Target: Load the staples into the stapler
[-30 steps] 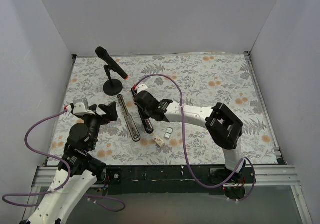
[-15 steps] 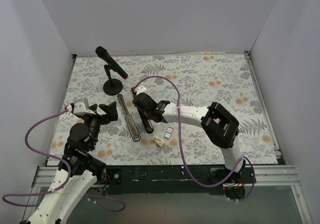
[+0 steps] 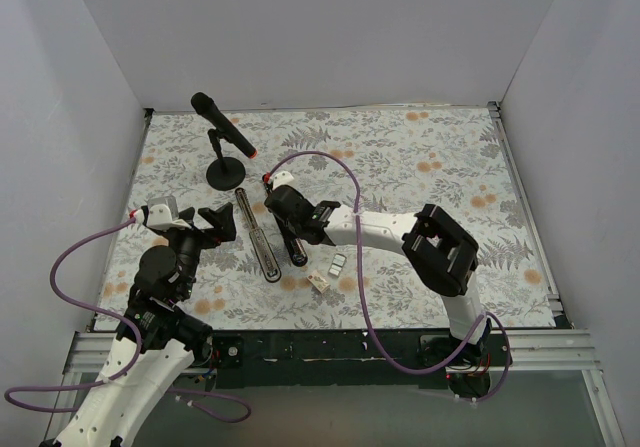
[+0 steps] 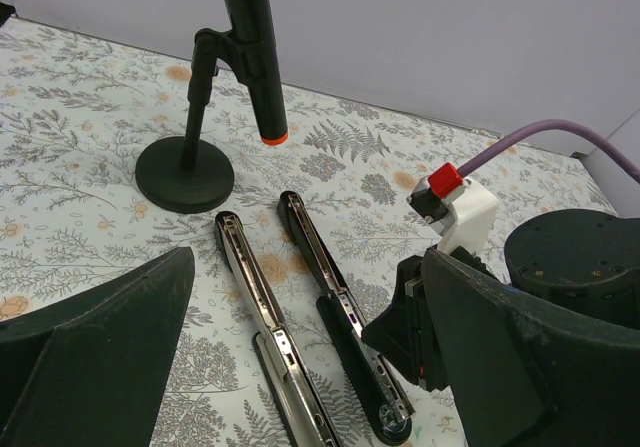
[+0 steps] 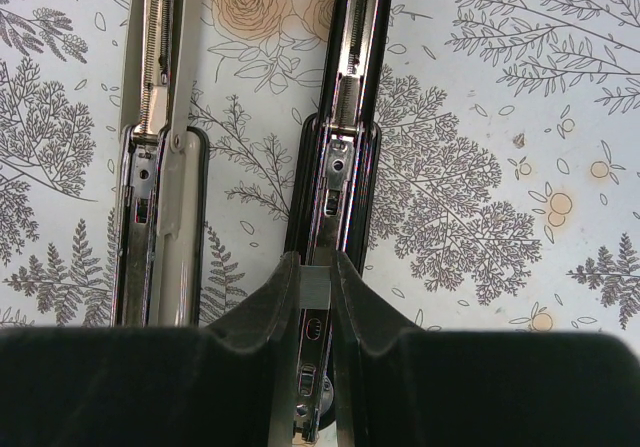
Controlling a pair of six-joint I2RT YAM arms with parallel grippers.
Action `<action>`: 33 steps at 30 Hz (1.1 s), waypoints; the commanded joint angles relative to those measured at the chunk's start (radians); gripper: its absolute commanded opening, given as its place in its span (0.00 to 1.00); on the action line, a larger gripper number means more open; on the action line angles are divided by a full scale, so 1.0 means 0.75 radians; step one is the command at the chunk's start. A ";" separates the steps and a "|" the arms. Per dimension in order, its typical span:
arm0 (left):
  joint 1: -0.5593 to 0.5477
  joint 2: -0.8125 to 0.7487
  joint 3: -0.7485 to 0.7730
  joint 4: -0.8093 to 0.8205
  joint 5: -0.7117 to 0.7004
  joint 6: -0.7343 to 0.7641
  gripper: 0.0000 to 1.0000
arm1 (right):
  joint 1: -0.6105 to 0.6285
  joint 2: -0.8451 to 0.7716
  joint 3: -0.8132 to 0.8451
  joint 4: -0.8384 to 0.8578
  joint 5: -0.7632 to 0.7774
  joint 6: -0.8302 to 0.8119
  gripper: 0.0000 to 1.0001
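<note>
Two staplers lie opened out side by side: a beige-silver one and a black one, each with a metal channel (image 3: 272,199) (image 4: 335,307) (image 5: 345,147). My right gripper (image 3: 291,231) (image 5: 316,272) is shut on a small grey block of staples (image 5: 315,287), held directly over the black stapler's channel near its near end. More staples (image 3: 338,263) and their small tan box (image 3: 318,281) lie just right of the staplers. My left gripper (image 3: 216,221) (image 4: 300,367) hangs open, left of the staplers, with nothing between its fingers.
A black microphone (image 3: 222,125) (image 4: 252,57) on a round stand (image 3: 225,174) (image 4: 185,172) stands just beyond the staplers' far ends. White walls close in the patterned mat on three sides. The right arm's purple cable (image 3: 340,167) arcs over the mat.
The right arm has shifted slightly to the left over the black stapler, still gripping the staple block. The left arm has not moved.
</note>
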 commanded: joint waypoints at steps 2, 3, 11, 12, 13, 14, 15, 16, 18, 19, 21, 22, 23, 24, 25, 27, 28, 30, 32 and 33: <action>0.012 0.006 -0.010 0.012 0.006 0.010 0.98 | 0.006 -0.086 0.002 0.065 0.056 0.017 0.17; 0.010 0.006 -0.012 0.012 0.006 0.010 0.98 | 0.006 -0.088 0.006 0.067 0.054 0.015 0.17; 0.012 0.006 -0.010 0.010 0.008 0.012 0.98 | 0.004 -0.067 0.012 0.063 0.048 0.013 0.17; 0.012 0.006 -0.010 0.010 0.008 0.012 0.98 | 0.006 -0.063 0.014 0.061 0.046 0.017 0.17; 0.012 0.006 -0.012 0.012 0.008 0.012 0.98 | 0.006 -0.063 0.014 0.061 0.042 0.017 0.17; 0.012 0.006 -0.010 0.012 0.008 0.012 0.98 | 0.006 -0.059 0.014 0.061 0.040 0.015 0.17; 0.012 0.004 -0.010 0.014 0.008 0.010 0.98 | 0.006 -0.057 0.014 0.061 0.042 0.017 0.17; 0.012 0.008 -0.010 0.012 0.008 0.010 0.98 | 0.006 -0.051 0.014 0.063 0.044 0.015 0.17; 0.012 0.008 -0.012 0.014 0.008 0.010 0.98 | 0.006 -0.049 0.014 0.055 0.050 0.015 0.17; 0.012 0.006 -0.012 0.012 0.010 0.010 0.98 | 0.006 -0.043 0.014 0.057 0.050 0.017 0.17; 0.012 0.010 -0.010 0.012 0.008 0.010 0.98 | 0.006 -0.037 0.022 0.051 0.052 0.015 0.17; 0.012 0.010 -0.010 0.012 0.010 0.008 0.98 | 0.004 -0.027 0.026 0.049 0.052 0.015 0.17; 0.012 0.010 -0.012 0.014 0.008 0.010 0.98 | 0.006 -0.024 0.028 0.047 0.052 0.015 0.17; 0.012 0.010 -0.012 0.014 0.008 0.010 0.98 | 0.006 -0.020 0.030 0.045 0.052 0.015 0.17; 0.012 0.010 -0.012 0.012 0.010 0.008 0.98 | 0.006 -0.016 0.030 0.043 0.052 0.017 0.17; 0.012 0.010 -0.012 0.016 0.010 0.008 0.98 | 0.006 -0.014 0.032 0.039 0.052 0.017 0.17; 0.012 0.012 -0.010 0.014 0.010 0.008 0.98 | 0.006 -0.010 0.030 0.041 0.050 0.017 0.17; 0.012 0.012 -0.012 0.016 0.010 0.010 0.98 | 0.006 -0.006 0.037 0.039 0.050 0.015 0.17; 0.012 0.012 -0.012 0.017 0.010 0.008 0.98 | 0.006 0.000 0.037 0.037 0.046 0.019 0.17; 0.012 0.014 -0.010 0.014 0.010 0.010 0.98 | 0.004 0.002 0.039 0.037 0.048 0.017 0.17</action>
